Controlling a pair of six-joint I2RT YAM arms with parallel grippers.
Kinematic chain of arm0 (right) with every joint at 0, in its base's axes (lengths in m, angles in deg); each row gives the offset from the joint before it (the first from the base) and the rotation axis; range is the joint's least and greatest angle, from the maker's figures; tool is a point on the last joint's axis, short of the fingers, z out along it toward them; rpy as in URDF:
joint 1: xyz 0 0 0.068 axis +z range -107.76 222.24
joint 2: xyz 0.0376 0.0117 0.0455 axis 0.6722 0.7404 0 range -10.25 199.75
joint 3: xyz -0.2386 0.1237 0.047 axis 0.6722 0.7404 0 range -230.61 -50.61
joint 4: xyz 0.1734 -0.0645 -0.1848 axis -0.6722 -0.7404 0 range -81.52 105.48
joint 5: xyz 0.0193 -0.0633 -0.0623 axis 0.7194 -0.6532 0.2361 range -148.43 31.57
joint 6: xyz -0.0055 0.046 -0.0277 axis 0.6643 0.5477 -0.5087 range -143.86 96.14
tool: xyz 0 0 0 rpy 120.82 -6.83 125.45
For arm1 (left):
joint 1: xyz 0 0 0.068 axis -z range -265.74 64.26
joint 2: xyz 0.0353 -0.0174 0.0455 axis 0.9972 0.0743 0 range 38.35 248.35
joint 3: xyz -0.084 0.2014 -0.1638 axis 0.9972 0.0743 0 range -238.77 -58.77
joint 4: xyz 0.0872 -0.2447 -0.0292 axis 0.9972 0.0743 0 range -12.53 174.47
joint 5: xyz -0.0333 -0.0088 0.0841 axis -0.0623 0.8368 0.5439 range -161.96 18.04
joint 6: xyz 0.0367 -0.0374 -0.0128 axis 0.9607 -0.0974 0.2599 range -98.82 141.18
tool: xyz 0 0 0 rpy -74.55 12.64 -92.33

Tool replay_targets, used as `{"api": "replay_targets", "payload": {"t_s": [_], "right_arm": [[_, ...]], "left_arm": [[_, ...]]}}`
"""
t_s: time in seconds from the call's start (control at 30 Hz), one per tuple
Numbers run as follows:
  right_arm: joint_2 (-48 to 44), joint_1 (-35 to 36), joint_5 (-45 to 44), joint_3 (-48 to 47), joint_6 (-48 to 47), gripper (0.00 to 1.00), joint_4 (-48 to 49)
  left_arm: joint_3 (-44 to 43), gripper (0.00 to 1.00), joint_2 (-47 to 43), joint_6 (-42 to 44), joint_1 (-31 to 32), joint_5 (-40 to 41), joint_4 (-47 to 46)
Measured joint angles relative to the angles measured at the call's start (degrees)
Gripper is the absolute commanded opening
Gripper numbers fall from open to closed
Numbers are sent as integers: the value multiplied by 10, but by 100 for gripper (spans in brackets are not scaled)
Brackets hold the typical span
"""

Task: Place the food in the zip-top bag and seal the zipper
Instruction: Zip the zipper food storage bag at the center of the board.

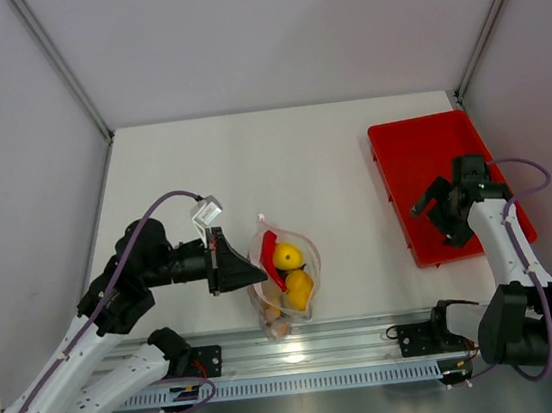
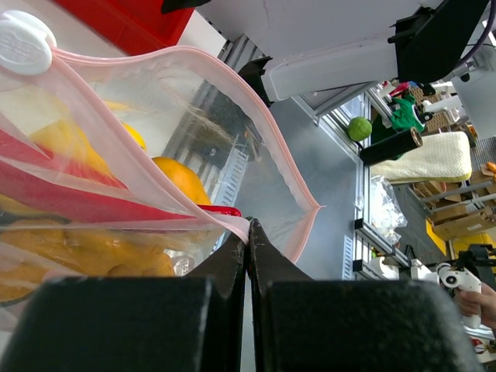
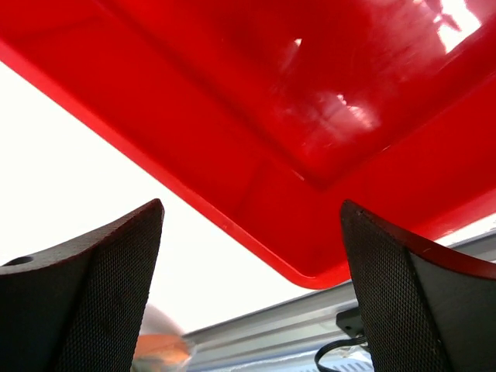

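The clear zip-top bag (image 1: 288,284) is held up over the table near the front rail, mouth gaping. Inside it are yellow toy fruits (image 1: 287,257) and a red piece (image 1: 271,255). My left gripper (image 1: 255,266) is shut on the bag's pink zipper edge at its left side. In the left wrist view the jaws are pressed together on the pink zipper strip (image 2: 194,213), with yellow and orange food (image 2: 177,177) behind the plastic and a white slider (image 2: 25,43) at the top left. My right gripper (image 1: 436,215) hangs open and empty over the red tray's near corner.
A red rectangular tray (image 1: 421,153) stands at the right of the table; it fills the right wrist view (image 3: 310,101) and looks bare there. A metal rail (image 1: 303,344) runs along the near edge. Grey walls close the table at back and sides.
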Motion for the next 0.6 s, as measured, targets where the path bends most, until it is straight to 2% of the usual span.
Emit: {"api": "replay_targets", "payload": {"t_s": [0.13,0.23,0.4,0.6], "right_arm": [[-1,3,33,8,3,95,4],[-7,32,46,5,-2,95,5],[-12,182,69,-46,-23,96,7],[-15,371,92,-134,-54,88,47]], "left_arm": [[0,1,-9,-4,0,10,10],[0,1,-12,-8,0,22,14],[0,1,-5,-15,-1,52,4],[-29,1,39,-15,-8,113,-2]]}}
